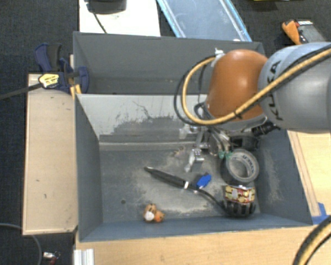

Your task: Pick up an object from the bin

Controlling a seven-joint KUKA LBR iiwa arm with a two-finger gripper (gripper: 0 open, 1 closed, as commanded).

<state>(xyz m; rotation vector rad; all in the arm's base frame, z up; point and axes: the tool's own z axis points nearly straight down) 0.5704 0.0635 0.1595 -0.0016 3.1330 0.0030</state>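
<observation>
Over bin (127, 65) centre-right | arm (303, 87) angled down | tool (196, 158) near black pen (165, 177) | grip: cannot tell

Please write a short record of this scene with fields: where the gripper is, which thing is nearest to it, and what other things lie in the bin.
bin: grey metal bin
gripper: gripper low over the floor, near the middle
nearest thing: slim black tool with a blue part, lying flat just in front of the gripper
right: grey tape roll, lying flat
front right: black round object with a colourful label
front: small orange and white object, apart from the rest
</observation>
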